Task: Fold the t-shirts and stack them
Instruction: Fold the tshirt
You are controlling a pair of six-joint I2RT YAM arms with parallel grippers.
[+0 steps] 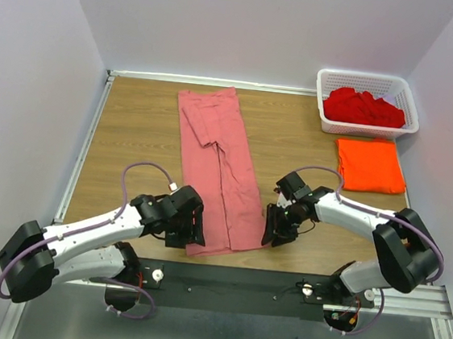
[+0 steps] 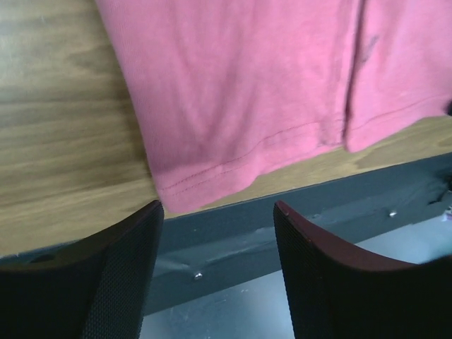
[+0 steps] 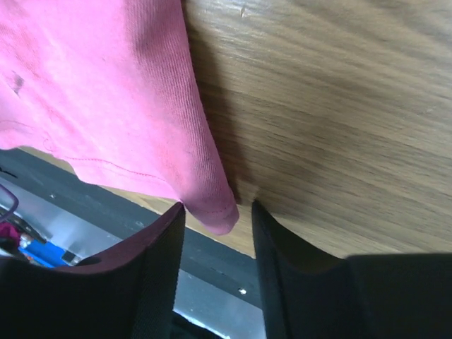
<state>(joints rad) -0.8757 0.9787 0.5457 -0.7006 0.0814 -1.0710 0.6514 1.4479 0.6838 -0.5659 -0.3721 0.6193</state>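
A salmon-pink t-shirt lies folded lengthwise into a long strip down the middle of the table. Its near hem reaches the table's front edge. My left gripper is at the hem's near left corner. It stands open, with that corner just beyond its left fingertip and nothing between the fingers. My right gripper is at the near right corner. It is also open, and the corner's tip pokes into the gap between its fingertips, unclamped. A folded orange t-shirt lies at the right. Deep red t-shirts fill the basket.
A white lattice basket stands at the back right corner, just behind the orange tee. The table's dark front rail and metal base strip run right under both grippers. White walls close in the left, back and right sides.
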